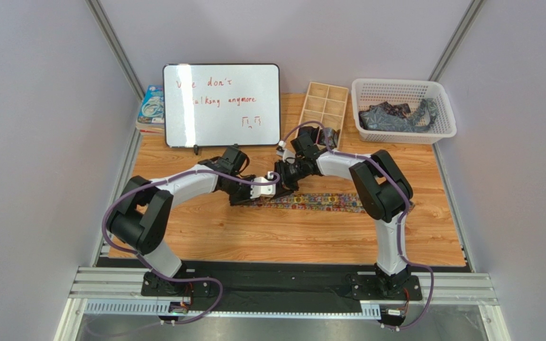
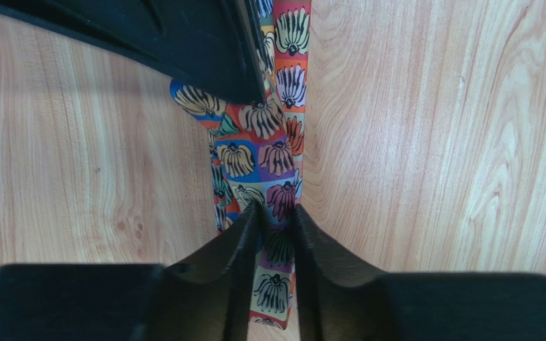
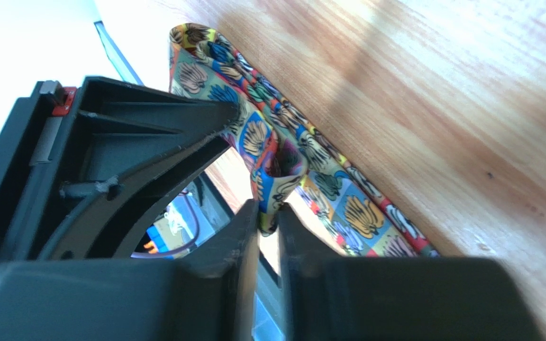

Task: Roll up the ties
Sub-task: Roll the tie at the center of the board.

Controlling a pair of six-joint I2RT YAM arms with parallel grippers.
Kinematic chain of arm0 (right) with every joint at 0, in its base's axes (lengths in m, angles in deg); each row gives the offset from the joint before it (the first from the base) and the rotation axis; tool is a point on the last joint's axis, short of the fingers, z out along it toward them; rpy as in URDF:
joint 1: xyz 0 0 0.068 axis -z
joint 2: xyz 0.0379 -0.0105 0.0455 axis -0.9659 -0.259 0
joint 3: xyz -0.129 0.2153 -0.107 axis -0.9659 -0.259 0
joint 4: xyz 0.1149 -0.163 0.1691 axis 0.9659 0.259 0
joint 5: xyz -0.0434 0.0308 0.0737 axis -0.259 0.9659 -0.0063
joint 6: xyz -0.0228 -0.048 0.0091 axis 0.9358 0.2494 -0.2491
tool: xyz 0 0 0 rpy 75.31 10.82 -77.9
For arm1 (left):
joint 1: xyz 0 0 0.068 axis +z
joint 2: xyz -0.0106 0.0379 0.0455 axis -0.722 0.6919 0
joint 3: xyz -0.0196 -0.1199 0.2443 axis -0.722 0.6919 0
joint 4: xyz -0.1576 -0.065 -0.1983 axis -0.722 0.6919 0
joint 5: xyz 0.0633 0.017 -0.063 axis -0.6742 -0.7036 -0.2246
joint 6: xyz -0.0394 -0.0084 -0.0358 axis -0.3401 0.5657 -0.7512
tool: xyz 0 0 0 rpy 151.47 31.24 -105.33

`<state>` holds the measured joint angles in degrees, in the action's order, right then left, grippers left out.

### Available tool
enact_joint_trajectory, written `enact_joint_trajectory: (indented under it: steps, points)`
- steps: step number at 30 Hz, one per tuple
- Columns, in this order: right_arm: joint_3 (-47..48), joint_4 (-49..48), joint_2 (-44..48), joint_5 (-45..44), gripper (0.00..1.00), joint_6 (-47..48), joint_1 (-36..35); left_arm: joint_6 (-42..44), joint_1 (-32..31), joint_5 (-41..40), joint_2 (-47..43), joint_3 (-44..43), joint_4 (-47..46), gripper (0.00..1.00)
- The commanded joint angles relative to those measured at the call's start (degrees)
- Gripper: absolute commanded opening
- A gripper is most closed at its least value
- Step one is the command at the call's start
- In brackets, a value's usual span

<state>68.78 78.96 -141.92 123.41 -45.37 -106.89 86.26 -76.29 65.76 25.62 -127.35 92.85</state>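
Location of the work: the floral tie lies flat across the centre of the bench. Both tools meet at its left end. The dark ties are heaped in the white basket at upper right.
Left tool: the jaws stand narrowly apart over the strip and the print shows in the gap. We cannot tell whether they grip it or only straddle it.
Right tool: pressed almost together, pinching a raised fold of the floral tie at its end.
Material: thin woven fabric with a smooth face and a square-tiled flower print in yellow, red, blue and purple.
Shape: a long narrow band with a rounded loop where it folds back.
Handling, our judgement: light and limp. It has no stiffness to hold a coil unaided, and it probably slides easily on the wood-grain laminate.
Grasp point, our judgement: we take the folded end across its full width, and we keep the flat length pinned so the roll stays tight and straight.
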Motion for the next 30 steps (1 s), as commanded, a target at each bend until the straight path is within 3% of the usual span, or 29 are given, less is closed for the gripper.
enact_joint_trajectory:
  steps: [1,2,5,13,18,25,30]
  points:
    - [1.0,0.6,-0.3,-1.0,0.1,1.5,-0.3,-1.1,0.0,0.5,-1.4,-1.5,0.8,0.37]
    - [0.7,0.9,-0.1,-1.2,0.05,1.8,0.0,-2.0,0.6,1.1,-1.6,-2.2,2.3,0.45]
    - [-0.3,2.1,0.3,-2.0,0.0,3.6,0.4,-2.9,4.4,4.5,-2.5,-4.2,4.3,0.58]
    - [-1.1,3.1,-0.4,-4.9,0.0,5.3,0.8,2.1,8.0,5.4,-3.3,-3.6,8.2,0.66]
    - [-1.7,2.9,-0.4,-5.4,0.0,5.6,0.9,2.1,7.9,7.4,-2.3,-4.1,8.6,0.67]
    - [-1.8,2.6,-0.6,-5.8,0.0,5.5,0.8,1.2,7.5,8.3,-0.8,-6.0,7.8,0.49]
    - [-1.8,2.6,-0.7,-6.1,0.0,5.5,0.9,2.1,5.9,5.8,0.8,-6.4,7.8,0.56]
